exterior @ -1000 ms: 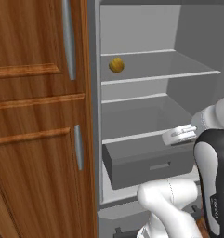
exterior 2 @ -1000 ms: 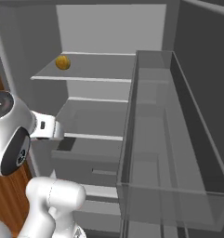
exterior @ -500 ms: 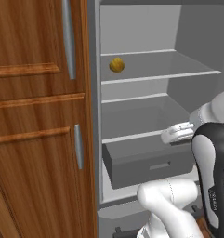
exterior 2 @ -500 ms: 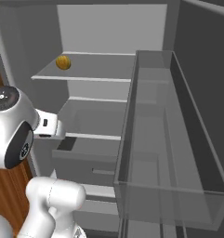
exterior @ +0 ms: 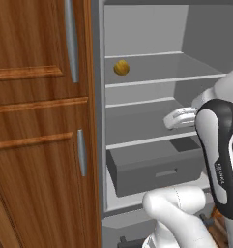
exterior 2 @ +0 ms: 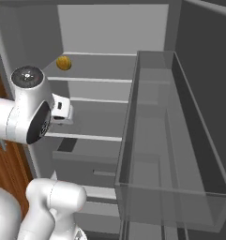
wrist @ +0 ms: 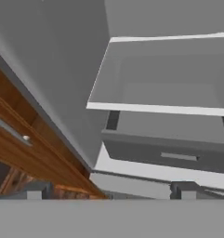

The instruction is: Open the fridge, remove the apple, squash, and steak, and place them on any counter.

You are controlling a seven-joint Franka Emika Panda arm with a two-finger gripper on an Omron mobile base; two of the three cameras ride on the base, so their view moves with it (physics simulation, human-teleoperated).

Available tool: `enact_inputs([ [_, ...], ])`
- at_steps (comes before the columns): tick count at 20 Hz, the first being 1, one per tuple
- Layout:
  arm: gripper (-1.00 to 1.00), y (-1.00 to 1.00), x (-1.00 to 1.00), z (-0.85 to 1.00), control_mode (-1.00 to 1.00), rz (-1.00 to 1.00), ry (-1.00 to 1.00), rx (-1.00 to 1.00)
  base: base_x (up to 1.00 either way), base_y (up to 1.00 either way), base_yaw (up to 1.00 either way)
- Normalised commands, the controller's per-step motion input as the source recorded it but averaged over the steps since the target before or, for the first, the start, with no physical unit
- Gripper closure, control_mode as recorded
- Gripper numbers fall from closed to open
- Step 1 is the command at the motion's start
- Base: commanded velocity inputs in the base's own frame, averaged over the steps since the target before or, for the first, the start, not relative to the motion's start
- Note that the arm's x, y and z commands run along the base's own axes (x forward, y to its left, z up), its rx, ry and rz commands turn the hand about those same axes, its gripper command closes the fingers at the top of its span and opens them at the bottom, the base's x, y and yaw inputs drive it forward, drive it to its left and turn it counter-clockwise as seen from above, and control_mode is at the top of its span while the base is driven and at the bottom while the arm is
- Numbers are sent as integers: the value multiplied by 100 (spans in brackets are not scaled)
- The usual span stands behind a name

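While the fridge [exterior: 152,121] stands open, gripper [wrist: 111,190] spread wide and empty before its lower shelves; squash [exterior: 121,67] up on a higher shelf, well apart from the fingertips [wrist: 184,189]

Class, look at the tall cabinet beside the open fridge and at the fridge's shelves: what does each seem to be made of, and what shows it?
Cabinet: seemingly brown wood, slightly glossy, visible grain; its handles look like brushed metal. Fridge shelves: see-through grey with pale edges, perhaps glass or clear plastic; no texture shows.
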Motion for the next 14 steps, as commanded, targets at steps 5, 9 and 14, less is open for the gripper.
enact_inputs([
  [5, -100, 4, 35, 49, -100, 2, -11, 7, 0, 0, 0],
  [9, -100, 7, 19, 55, -100, 0, -11, 1, 0, 0, 0],
  [14, -100, 6, 13, 48, -100, 0, -15, 0, 0, 0, 0],
])
